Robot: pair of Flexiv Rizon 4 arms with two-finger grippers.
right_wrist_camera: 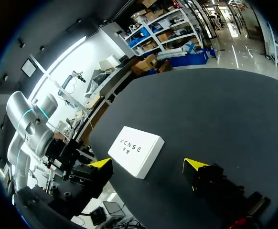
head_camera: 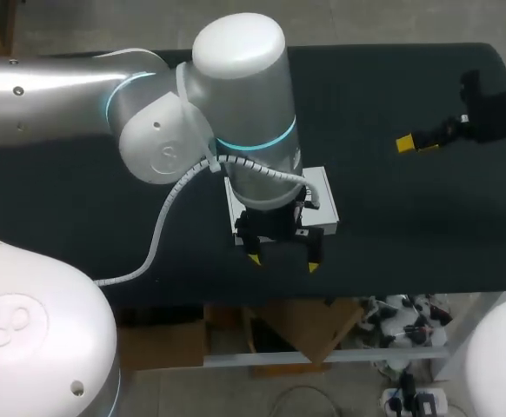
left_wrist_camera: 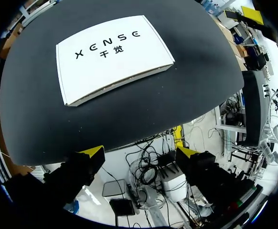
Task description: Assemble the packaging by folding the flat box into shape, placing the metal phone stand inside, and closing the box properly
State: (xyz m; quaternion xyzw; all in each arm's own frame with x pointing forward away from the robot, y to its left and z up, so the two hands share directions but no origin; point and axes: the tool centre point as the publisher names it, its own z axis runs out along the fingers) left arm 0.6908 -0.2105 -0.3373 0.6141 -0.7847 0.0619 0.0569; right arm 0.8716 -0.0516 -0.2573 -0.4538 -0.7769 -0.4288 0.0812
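A white box (head_camera: 325, 193) with print on its lid lies shut and flat near the front edge of the black table; my left arm (head_camera: 236, 95) covers most of it in the head view. My left gripper (head_camera: 282, 261) hangs open just in front of the box, over the table's front edge, with nothing between its fingers. In the left wrist view the box (left_wrist_camera: 112, 57) lies ahead of the open left gripper (left_wrist_camera: 140, 153). My right gripper (head_camera: 418, 142) stands open and empty over the table's right part, well apart from the box (right_wrist_camera: 135, 150). No metal phone stand shows in any view.
The black table (head_camera: 409, 226) is bare cloth around the box. Its front edge (left_wrist_camera: 129, 138) runs close under my left gripper. My left arm (right_wrist_camera: 29, 129) stands beyond the box in the right wrist view, off to one side of the right gripper (right_wrist_camera: 147, 165).
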